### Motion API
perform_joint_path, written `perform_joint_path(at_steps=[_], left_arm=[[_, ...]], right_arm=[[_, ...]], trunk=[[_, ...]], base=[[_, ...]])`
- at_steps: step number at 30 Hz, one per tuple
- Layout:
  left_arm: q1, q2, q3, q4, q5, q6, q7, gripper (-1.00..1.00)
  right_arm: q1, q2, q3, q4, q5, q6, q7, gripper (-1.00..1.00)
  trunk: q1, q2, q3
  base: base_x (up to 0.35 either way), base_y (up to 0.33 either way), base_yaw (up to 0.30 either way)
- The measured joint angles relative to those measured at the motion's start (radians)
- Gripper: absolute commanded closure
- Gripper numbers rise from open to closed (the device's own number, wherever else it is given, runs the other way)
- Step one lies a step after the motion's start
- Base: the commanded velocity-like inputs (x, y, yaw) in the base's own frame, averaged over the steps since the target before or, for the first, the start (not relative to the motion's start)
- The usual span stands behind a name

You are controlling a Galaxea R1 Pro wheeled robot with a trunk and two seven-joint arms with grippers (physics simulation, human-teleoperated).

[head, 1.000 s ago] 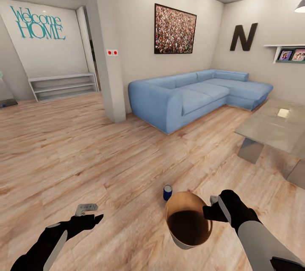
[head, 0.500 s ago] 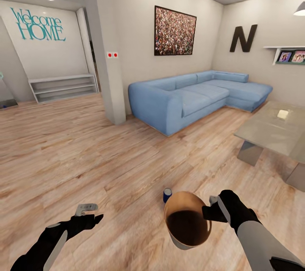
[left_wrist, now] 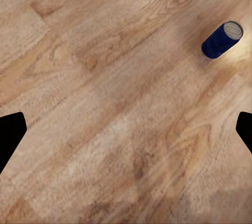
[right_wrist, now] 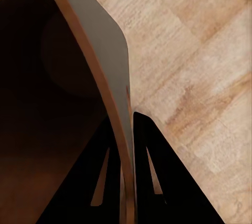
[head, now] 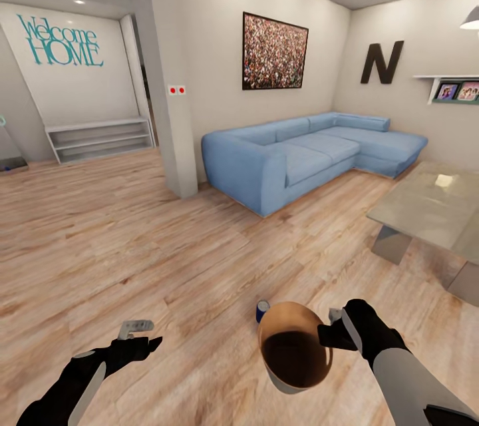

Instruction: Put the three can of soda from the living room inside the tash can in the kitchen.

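The right gripper is clamped on the rim of the bin — in the right wrist view one finger sits inside the wall and the other outside, pinching it. The bin hangs low in front of the robot, its copper-brown inside open to the head camera. Just past its rim, at about 11 o'clock from it, a dark blue can stands upright on the wood floor, partly hidden by the bin's edge. The left wrist view looks down on that same blue can, pale top showing, alone on the boards.

The left gripper hovers at 7 o'clock in the head view, jaws spread wide and holding nothing.

Around it all: a light-blue sofa at 1 o'clock, well apart from the can, and a glass coffee table at 3 o'clock — nearer to the right arm. A white pillar rises at 11 o'clock, with bare floor between robot and can.
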Motion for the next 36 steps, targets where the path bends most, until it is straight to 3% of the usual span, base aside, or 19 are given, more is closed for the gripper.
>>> perform_joint_path(at_steps=[18, 25, 36], left_arm=[[0.000, 0.000, 0.001, -0.001, 0.000, -0.002, 0.001, -1.00], [0.000, 0.000, 0.007, -0.003, 0.000, -0.048, -0.004, -1.00], [0.000, 0.000, 0.012, 0.000, 0.000, -0.059, -0.005, -1.00]], right_arm=[[0.006, 0.004, 0.000, 0.000, 0.003, 0.000, 0.000, 1.00], [0.007, 0.006, 0.000, 0.001, 0.000, 0.000, 0.000, 1.00], [0.008, 0.006, 0.000, 0.001, -0.002, 0.000, 0.000, 1.00]], trunk=[[-0.069, 0.126, 0.056], [-0.069, 0.126, 0.057], [-0.069, 0.126, 0.063]], base=[[0.000, 0.000, 0.000], [0.000, 0.000, -0.038], [0.000, 0.000, -0.206]])
